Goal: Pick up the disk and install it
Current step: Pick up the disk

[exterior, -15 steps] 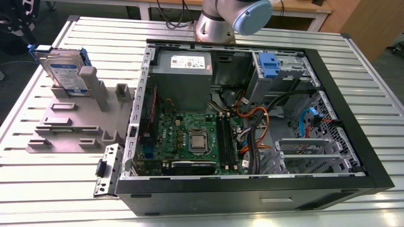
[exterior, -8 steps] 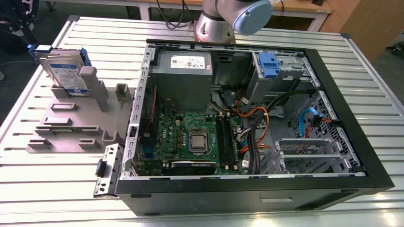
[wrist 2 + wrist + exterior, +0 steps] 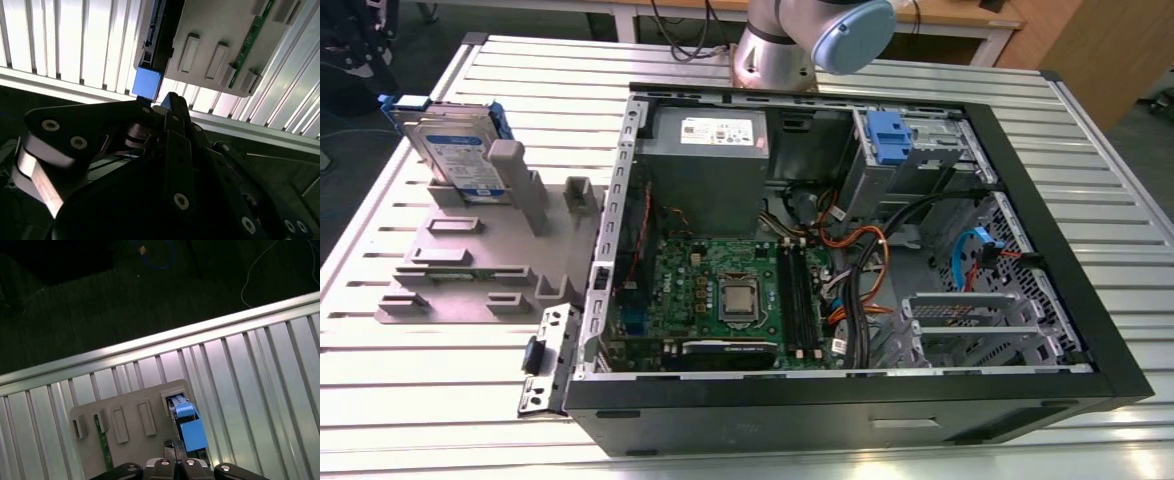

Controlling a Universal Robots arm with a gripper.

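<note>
I see the disk [image 3: 459,150] standing up on its edge in a slot of the grey holder [image 3: 467,272]. The holder sits on the ridged metal table [image 3: 400,400], at the exterior view's left of the open computer case [image 3: 1070,250]. In both wrist views my gripper [image 3: 170,100] [image 3: 175,466] hangs right by the disk's blue end [image 3: 146,82] [image 3: 190,428]. The gripper is pressed together.
</note>
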